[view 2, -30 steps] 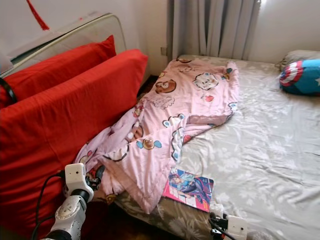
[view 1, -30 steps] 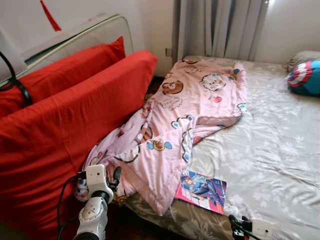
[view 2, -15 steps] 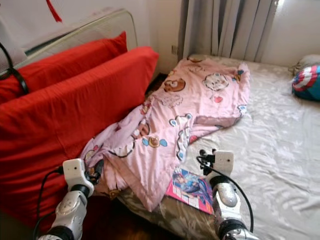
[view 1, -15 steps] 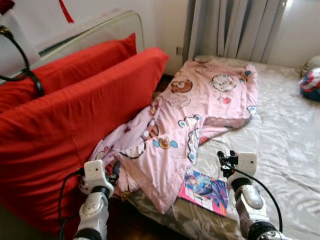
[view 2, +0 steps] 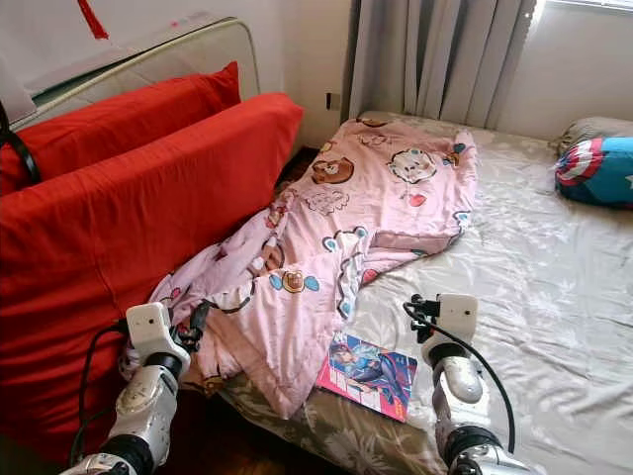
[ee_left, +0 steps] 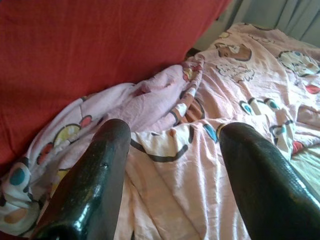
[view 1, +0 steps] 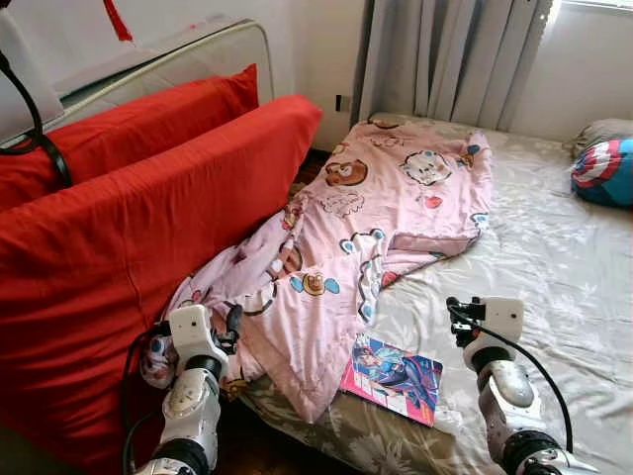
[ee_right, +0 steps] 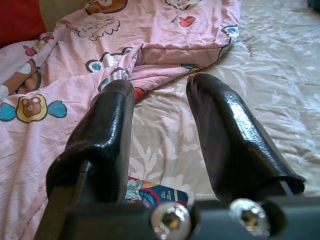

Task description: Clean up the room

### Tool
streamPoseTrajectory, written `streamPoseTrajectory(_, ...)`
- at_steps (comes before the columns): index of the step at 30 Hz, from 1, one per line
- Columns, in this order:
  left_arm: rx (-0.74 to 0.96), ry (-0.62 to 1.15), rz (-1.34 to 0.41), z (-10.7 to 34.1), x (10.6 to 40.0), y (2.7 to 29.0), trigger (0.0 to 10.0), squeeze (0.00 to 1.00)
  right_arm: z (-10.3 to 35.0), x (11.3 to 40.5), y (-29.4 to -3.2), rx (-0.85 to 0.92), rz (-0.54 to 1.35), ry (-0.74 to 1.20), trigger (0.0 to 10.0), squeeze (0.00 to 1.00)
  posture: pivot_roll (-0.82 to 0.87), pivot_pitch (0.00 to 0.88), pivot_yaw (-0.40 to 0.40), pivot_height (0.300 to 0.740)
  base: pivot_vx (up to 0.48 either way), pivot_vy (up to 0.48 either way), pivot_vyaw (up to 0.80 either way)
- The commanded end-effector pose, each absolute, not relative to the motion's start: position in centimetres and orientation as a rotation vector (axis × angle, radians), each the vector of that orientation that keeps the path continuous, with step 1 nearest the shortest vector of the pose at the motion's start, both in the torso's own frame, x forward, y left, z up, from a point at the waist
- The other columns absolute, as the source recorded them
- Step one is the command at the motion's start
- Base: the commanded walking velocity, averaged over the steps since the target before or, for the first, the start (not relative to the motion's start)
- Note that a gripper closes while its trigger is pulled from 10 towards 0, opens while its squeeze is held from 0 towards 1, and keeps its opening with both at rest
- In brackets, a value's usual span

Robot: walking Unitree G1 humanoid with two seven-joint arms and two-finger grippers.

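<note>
Your left gripper [ee_left: 170, 165] hangs with fingers apart over the pink blanket [view 1: 376, 218]; your right gripper [ee_right: 160, 130], also spread, hovers above the comic book [view 1: 394, 377], whose corner shows beneath it.

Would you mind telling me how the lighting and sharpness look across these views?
Left eye view: sharp, daylight from the curtain side brightens the sheet. Left wrist view: the quilt is in focus, the near black fingers soft and glossy. Right wrist view: glare on the fingers, sheet washed pale at the far end.
</note>
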State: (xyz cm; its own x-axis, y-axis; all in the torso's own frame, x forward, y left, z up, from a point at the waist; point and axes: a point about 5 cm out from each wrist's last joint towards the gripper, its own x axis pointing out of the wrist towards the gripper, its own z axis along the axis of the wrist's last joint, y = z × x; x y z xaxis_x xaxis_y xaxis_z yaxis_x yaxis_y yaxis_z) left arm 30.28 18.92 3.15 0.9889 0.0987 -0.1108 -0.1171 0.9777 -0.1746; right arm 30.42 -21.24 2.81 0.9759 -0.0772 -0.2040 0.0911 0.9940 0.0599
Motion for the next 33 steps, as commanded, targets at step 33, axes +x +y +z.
streamPoseTrajectory(33, -0.095, -0.074, 0.054, 4.6, 27.0, 19.2, 10.0, 0.00, 5.1, 27.0, -22.5, 0.002, -0.107, -0.072, 10.0, 0.00, -0.08, 0.118, -0.042, 0.740, 0.000, 0.000, 0.00)
